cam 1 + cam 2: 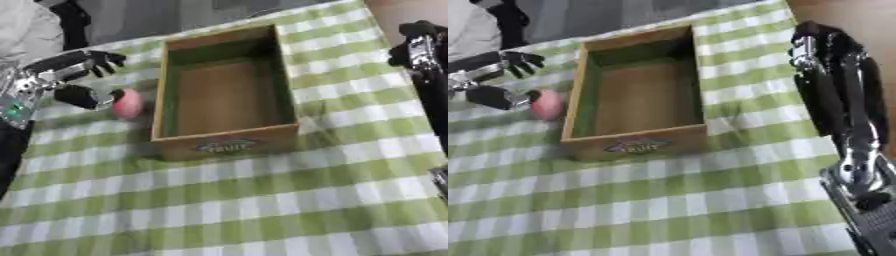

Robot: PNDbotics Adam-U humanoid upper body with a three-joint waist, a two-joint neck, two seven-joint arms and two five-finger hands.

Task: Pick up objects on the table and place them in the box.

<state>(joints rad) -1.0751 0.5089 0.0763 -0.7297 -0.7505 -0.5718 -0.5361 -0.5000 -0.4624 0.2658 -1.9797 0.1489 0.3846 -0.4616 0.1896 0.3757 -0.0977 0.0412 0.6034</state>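
Left eye view, left hand point(74, 75) beside blurred pink object point(127, 103), box point(225, 143)

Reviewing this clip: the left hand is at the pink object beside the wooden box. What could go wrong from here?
1. The pink object looks round and sits by the thumb of the left hand; whether the fingers have it is unclear, so it might roll away across the checked cloth.
2. The box wall rises right beside the object; a low carry could strike the rim.
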